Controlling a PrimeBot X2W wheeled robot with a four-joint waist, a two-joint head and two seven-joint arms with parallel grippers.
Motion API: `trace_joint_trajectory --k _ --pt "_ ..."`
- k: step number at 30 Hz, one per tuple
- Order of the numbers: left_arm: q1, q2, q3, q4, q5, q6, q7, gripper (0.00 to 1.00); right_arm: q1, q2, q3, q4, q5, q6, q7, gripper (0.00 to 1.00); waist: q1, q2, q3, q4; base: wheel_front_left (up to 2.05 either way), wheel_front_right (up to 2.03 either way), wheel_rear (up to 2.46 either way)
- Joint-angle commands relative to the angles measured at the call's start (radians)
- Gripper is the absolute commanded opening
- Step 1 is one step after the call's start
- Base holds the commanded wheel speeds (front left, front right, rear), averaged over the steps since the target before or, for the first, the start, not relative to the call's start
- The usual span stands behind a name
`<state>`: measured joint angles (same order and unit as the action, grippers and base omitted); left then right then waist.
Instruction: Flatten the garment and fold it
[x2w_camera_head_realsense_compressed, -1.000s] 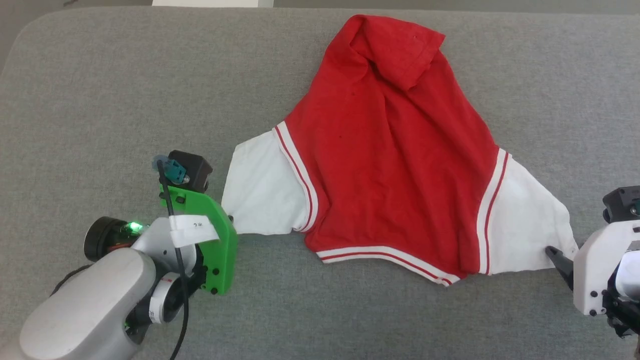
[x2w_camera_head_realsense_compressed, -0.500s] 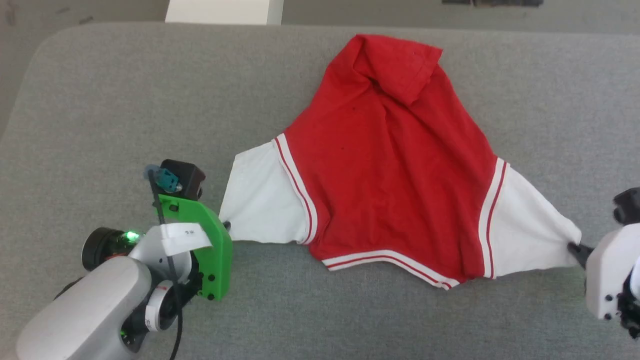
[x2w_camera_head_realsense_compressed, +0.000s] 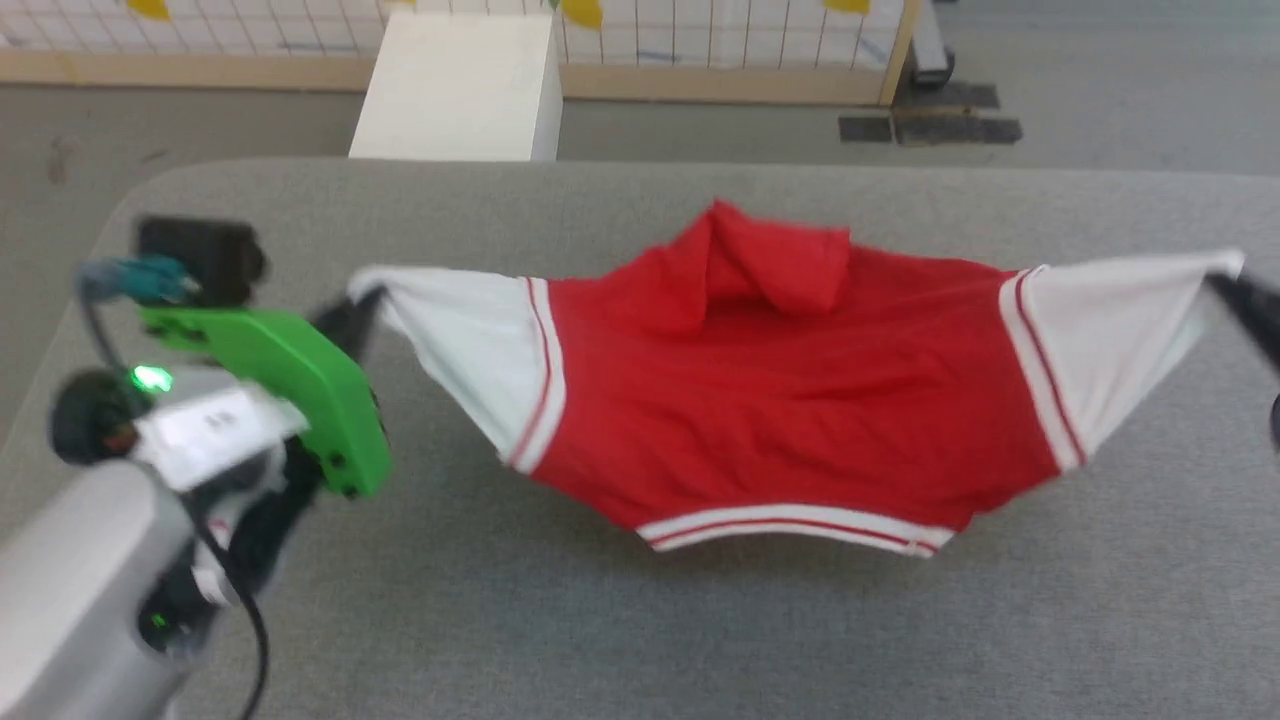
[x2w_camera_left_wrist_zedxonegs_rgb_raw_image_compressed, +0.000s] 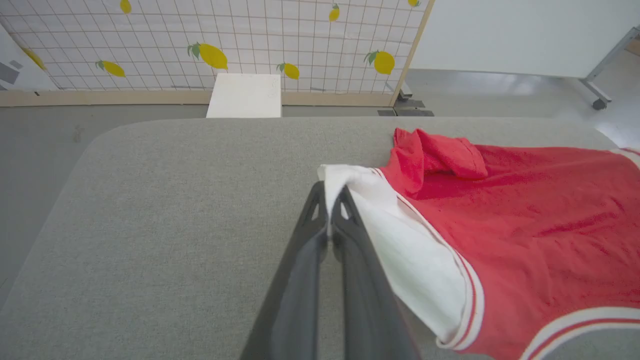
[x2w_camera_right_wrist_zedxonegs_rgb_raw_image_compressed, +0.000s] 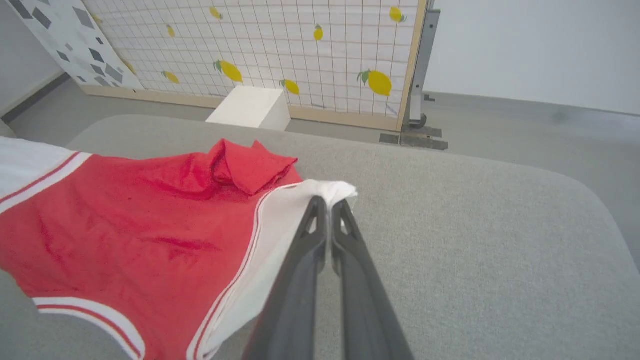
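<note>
Red jersey T-shirt with white sleeves (x2w_camera_head_realsense_compressed: 790, 400) spans mid-bench, stretched left to right. Left pincer (x2w_camera_left_wrist_zedxonegs_rgb_raw_image_compressed: 330, 192) clamped on left sleeve tip; right pincer (x2w_camera_right_wrist_zedxonegs_rgb_raw_image_compressed: 329, 205) clamped on right sleeve tip. Grey fabric bench (x2w_camera_head_realsense_compressed: 600, 630): rounded far corners, bare cloth on near side. Beyond far edge: grey floor (x2w_camera_head_realsense_compressed: 200, 120), white box (x2w_camera_head_realsense_compressed: 455, 90), lemon-print grid panel (x2w_camera_left_wrist_zedxonegs_rgb_raw_image_compressed: 210, 50).

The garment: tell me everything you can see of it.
The garment is a red jersey-style T-shirt of soft knit cloth, with white short sleeves and red-white striped trim at the sleeve seams and the near edge. The side facing up is plain red. It hangs stretched wide between the left gripper and the right gripper, each shut on a sleeve end. Its middle sags toward the grey padded surface, and the far part lies bunched and folded over.
</note>
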<state>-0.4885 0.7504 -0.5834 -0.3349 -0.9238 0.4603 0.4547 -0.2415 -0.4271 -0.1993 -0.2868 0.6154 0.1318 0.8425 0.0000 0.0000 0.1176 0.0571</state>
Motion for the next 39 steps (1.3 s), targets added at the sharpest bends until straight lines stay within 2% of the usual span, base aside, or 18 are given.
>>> trace_joint_trajectory --k 1,5,9,13,16,20,30,39 --pt "-0.034 0.005 0.024 -0.001 0.003 0.003 -0.020 0.00 -0.048 -0.012 0.000 -0.010 0.011 -0.001 -0.019 0.00 0.0000 0.0000 -0.029 -0.020 0.00 0.00 0.00" --pt "-0.116 -0.001 0.072 0.008 0.013 -0.011 -0.053 0.00 -0.151 -0.041 0.036 0.000 0.032 -0.001 -0.056 0.00 0.0000 0.0000 -0.039 -0.029 0.00 0.00 0.00" --pt "-0.219 -0.014 0.082 0.061 0.025 -0.045 -0.050 0.00 -0.262 -0.057 0.094 0.048 0.045 -0.001 -0.086 0.00 0.0000 0.0000 -0.036 -0.041 0.00 0.00 0.00" --pt "-0.335 -0.046 0.050 0.172 0.021 -0.118 -0.010 0.00 -0.377 -0.082 0.213 0.122 0.043 -0.001 -0.121 0.00 0.0000 0.0000 -0.006 -0.056 0.00 0.00 0.00" --pt "-0.453 -0.065 0.013 0.304 0.049 -0.191 0.018 0.00 -0.492 -0.096 0.322 0.211 0.040 -0.001 -0.160 0.00 0.0000 0.0000 0.029 -0.072 0.00 0.00 0.00" --pt "-0.629 -0.104 -0.014 0.498 0.100 -0.259 0.027 0.00 -0.682 -0.085 0.439 0.368 0.028 -0.001 -0.236 0.00 0.0000 0.0000 0.088 -0.097 0.00 0.00 0.00" --pt "-0.971 -0.203 -0.051 0.890 0.202 -0.383 -0.056 0.00 -1.089 0.005 0.654 0.781 -0.014 -0.001 -0.451 0.00 0.0000 0.0000 0.214 -0.138 0.00 0.00 0.00" --pt "-1.169 -0.282 -0.007 1.074 0.246 -0.385 -0.292 0.00 -1.329 0.071 0.668 1.052 -0.025 -0.001 -0.691 0.00 0.0000 0.0000 0.286 -0.131 0.00 0.00 0.00"
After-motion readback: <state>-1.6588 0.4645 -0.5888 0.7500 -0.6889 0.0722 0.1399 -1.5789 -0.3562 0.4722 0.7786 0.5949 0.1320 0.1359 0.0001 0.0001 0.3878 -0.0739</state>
